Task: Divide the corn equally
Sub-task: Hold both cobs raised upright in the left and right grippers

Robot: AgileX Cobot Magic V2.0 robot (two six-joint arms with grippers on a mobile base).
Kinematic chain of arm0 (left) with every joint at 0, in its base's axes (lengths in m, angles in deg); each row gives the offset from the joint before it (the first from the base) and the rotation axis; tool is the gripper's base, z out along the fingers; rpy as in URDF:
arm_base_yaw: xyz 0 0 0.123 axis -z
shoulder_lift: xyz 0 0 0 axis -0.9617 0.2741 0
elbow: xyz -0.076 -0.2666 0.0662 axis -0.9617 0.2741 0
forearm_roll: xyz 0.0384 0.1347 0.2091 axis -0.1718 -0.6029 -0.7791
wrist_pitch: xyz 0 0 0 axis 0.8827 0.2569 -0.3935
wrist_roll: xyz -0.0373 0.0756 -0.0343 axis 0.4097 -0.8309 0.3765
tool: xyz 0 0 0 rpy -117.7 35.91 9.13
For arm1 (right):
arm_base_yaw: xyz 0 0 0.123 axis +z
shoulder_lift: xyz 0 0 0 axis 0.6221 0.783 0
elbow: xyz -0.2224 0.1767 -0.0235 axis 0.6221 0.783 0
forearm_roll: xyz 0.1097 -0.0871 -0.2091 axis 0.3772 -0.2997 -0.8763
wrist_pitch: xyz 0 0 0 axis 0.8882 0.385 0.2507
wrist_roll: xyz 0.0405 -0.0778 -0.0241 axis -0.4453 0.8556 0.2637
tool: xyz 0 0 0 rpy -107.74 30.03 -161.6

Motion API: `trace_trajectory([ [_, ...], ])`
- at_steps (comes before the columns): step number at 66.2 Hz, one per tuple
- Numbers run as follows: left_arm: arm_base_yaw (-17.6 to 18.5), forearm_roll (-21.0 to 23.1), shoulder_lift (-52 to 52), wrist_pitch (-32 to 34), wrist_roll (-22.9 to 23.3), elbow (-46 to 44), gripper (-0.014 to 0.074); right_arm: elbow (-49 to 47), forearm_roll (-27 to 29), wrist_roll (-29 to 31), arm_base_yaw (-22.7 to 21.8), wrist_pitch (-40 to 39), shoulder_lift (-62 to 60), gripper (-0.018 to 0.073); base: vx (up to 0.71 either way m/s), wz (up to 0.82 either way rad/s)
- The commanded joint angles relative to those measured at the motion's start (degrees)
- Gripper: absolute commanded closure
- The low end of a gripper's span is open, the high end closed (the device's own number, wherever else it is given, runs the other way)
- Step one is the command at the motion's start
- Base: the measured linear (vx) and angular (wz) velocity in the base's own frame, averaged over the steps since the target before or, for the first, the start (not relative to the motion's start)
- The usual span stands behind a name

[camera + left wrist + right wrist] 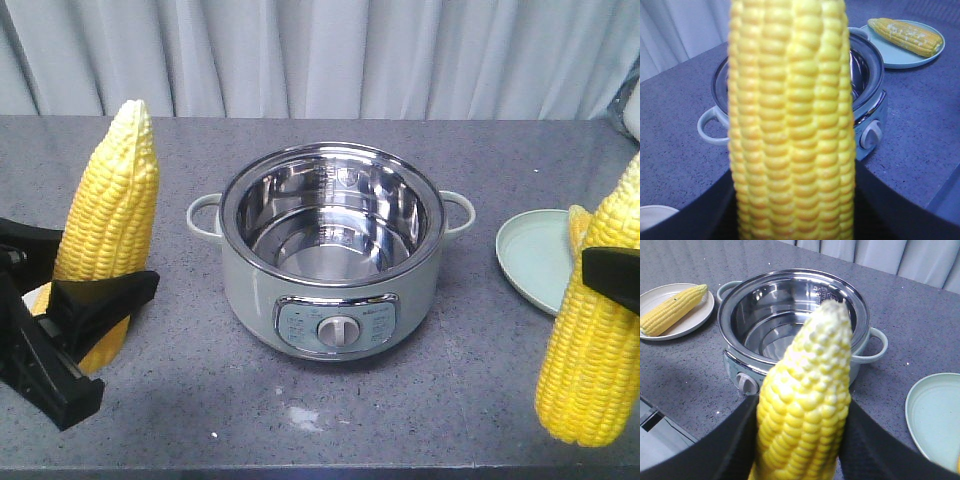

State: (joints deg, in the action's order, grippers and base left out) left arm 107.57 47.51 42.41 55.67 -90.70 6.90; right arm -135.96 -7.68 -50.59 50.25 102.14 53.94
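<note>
My left gripper [88,272] is shut on a corn cob [112,195], held upright at the table's left with its pale tip up; the cob [790,115] fills the left wrist view. At the right edge, my right gripper [612,278] is shut on a second upright cob [592,360], whose tip [825,335] points up. A third cob [906,36] lies on the pale green plate [532,255] at right. In the right wrist view a fourth cob [671,310] lies on a white plate [699,315] left of the pot.
An empty steel electric pot [332,250] with a front dial and two side handles stands mid-table between the arms. The grey table's front edge runs just below the grippers. A curtain hangs behind the table.
</note>
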Motion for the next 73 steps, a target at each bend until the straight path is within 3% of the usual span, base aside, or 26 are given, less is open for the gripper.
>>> trace_trajectory([
  [1,0.1,0.7,-0.4,4.1,0.5,-1.6,0.0372,-1.5,0.9,0.1,-0.1,-3.5,0.0,0.0335,0.00,0.00],
  [73,0.1,0.7,-0.4,4.1,0.5,-1.6,0.0372,-1.5,0.9,0.1,-0.1,-3.5,0.0,0.0335,0.00,-0.02],
])
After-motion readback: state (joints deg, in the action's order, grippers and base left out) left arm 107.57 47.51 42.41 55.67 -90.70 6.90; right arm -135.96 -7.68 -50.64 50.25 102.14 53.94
